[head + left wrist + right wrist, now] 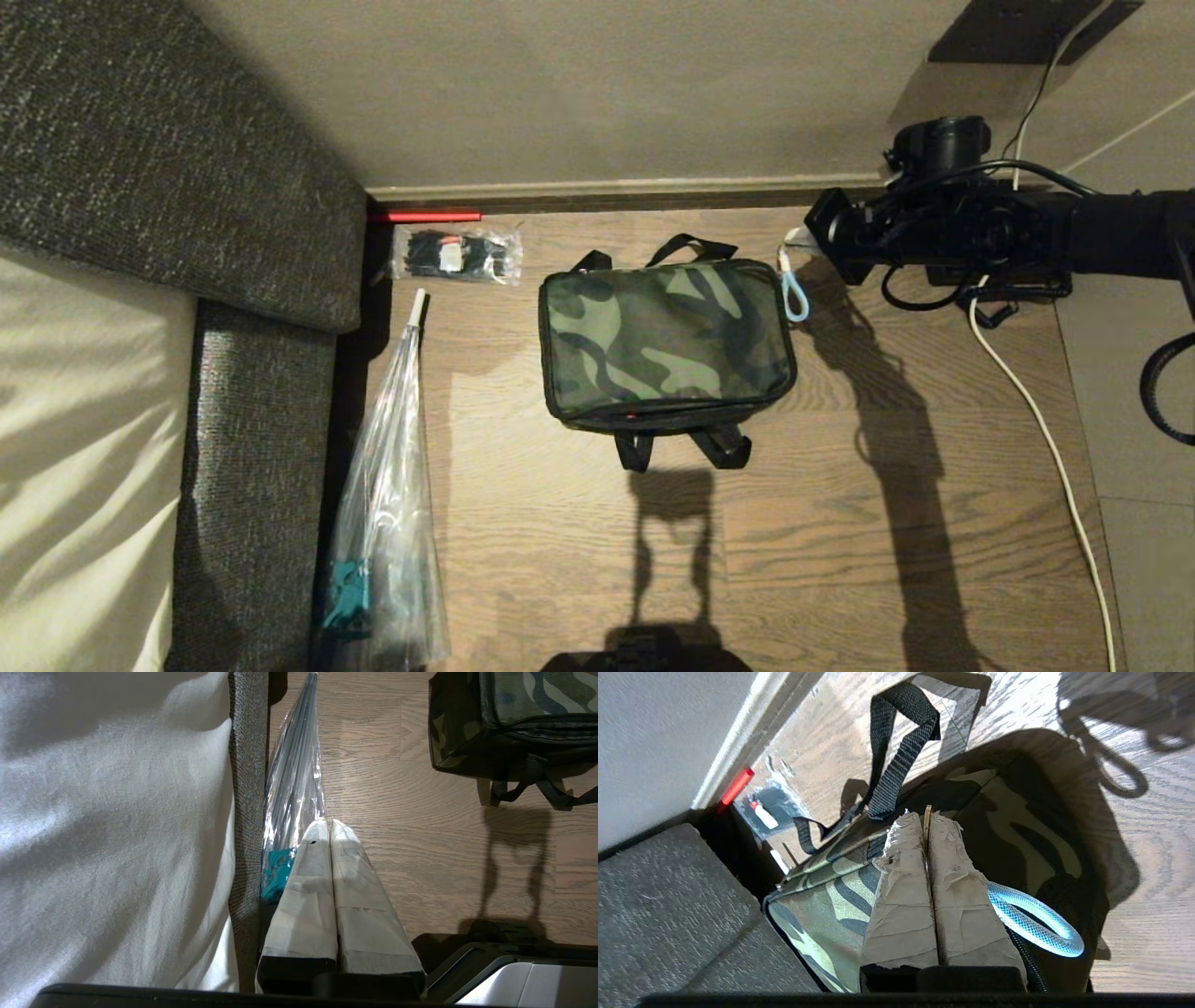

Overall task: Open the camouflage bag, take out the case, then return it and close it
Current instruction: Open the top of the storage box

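Right gripper (928,814) is seen pressed shut on a thin metal tab, apparently the zipper pull (927,820), at the far right corner of the camouflage bag (665,339). A pale blue loop (794,297) hangs from the same corner, just beside the taped fingers (903,891). The bag is found on the wood floor (887,523), lid up, straps lying at its near and far edges. The case is not visible. Left of the bag a clear umbrella (387,523) is laid along the sofa (168,187). Left gripper (329,823) is held closed and empty, well left of the bag.
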